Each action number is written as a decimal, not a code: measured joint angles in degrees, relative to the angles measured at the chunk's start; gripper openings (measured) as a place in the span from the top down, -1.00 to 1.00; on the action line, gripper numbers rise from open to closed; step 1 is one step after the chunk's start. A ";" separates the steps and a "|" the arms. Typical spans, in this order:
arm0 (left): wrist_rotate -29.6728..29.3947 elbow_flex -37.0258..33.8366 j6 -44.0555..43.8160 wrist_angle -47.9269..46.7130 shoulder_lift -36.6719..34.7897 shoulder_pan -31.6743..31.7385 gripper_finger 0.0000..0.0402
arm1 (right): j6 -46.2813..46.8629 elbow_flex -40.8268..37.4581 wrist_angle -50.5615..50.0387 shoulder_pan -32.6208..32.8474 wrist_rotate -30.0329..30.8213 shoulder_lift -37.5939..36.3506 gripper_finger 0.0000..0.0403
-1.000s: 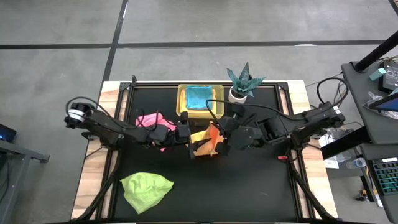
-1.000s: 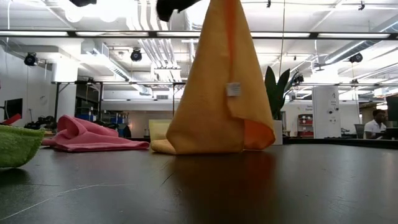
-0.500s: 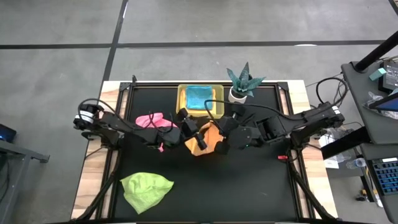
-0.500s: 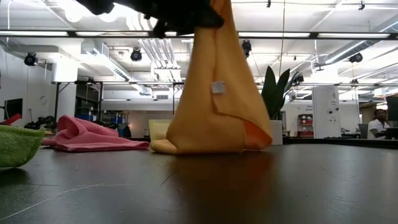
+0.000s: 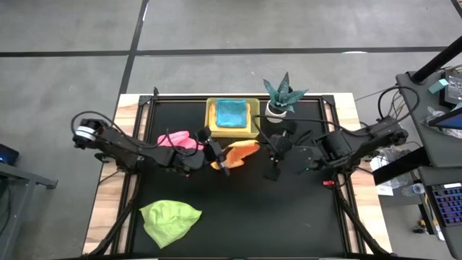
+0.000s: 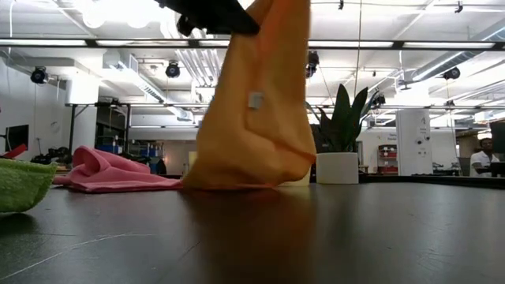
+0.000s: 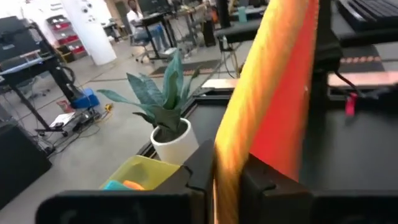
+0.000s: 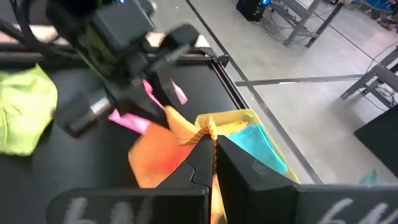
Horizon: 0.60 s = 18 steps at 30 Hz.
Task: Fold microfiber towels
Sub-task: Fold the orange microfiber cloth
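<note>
An orange-yellow microfiber towel [image 5: 235,152] hangs between my two grippers at the table's middle. Its lower end [image 6: 237,180] rests on the black table top. My left gripper [image 5: 219,157] comes in from the left and is shut on it. My right gripper [image 5: 268,150] reaches in from the right and is shut on the same towel. A pink towel [image 5: 178,140] lies crumpled behind the left gripper. A lime green towel [image 5: 170,219] lies near the front left. A turquoise towel [image 5: 231,113] lies in the yellow tray [image 5: 210,121]. My left gripper pinches an edge of the orange-yellow towel [image 7: 225,155] between its two fingers, coming about level from the table's left. The cloth runs on past the fingers in a long band, with the towel's lower end on the table. My right gripper pinches a bunched corner of the towel [image 8: 204,129] between its two fingers, slanting down from the table's right. The cloth spreads away from the fingertips toward the left gripper.
A teal spiky plant in a white pot [image 5: 278,97] stands at the back, right of the yellow tray. The table's near half holds only the green towel [image 6: 20,185]. Beyond the table are workshop benches and a seated person [image 6: 480,156].
My left gripper has turned at the wrist and shut on the orange-yellow towel. My right gripper has drawn back toward the table's right edge with its corner. The towel has shifted slightly to the left, and its upper part now leans instead of standing as a cone.
</note>
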 joint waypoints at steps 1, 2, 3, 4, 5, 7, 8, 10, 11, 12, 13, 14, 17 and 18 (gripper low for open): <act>0.75 0.00 0.00 -1.84 -0.77 -0.36 0.90 | 0.04 0.00 -0.67 0.03 -0.01 -0.37 0.96; 2.05 -0.05 -0.02 -4.22 -1.56 -0.61 0.92 | 0.05 0.00 -1.14 0.04 -0.02 -0.77 0.96; 4.01 -0.07 -0.08 -5.51 -1.85 -0.70 0.93 | 0.06 0.00 -2.05 0.12 -0.08 -1.05 0.96; 6.74 -0.07 -0.30 -6.19 -2.25 -0.72 0.96 | 0.08 0.00 -3.04 0.26 -0.09 -1.24 0.96; 9.41 -0.10 -0.93 -7.58 -2.81 -0.80 0.98 | 0.07 0.00 -3.55 0.27 -0.12 -1.27 0.96; 17.12 -0.17 -2.56 -8.05 -3.57 -0.79 0.99 | 0.07 -0.29 -4.22 0.27 -0.42 -1.23 0.96; 21.73 -0.17 -2.96 -7.79 -3.99 -0.75 0.99 | 0.00 -0.57 -4.50 0.27 -1.30 -0.91 0.96; 29.82 -0.23 -3.17 -7.97 -4.86 -0.91 1.00 | -0.18 -1.29 -4.23 0.27 -2.39 -0.35 0.96; 33.10 -0.24 -3.58 -7.79 -5.10 -0.94 1.00 | -0.20 -1.84 -4.15 0.27 -3.02 0.03 0.96; 36.19 -0.30 -4.25 -7.78 -5.49 -1.00 1.00 | -0.21 -2.48 -4.14 0.27 -3.68 0.53 0.96; 38.68 -0.52 -4.84 -7.90 -5.94 -1.00 1.00 | -0.24 -3.16 -4.02 0.27 -4.44 1.01 0.96; 41.37 -0.63 -5.80 -8.17 -6.21 -0.96 1.00 | -0.23 -3.97 -3.79 0.27 -5.29 1.44 0.96; 51.01 -0.91 -6.14 -8.36 -6.50 -0.86 1.00 | -0.19 -6.29 -3.74 0.27 -9.26 2.79 0.96; 53.59 -1.13 -6.10 -8.70 -6.50 -0.88 1.00 | 0.16 -7.04 -3.36 0.27 -10.94 3.15 0.96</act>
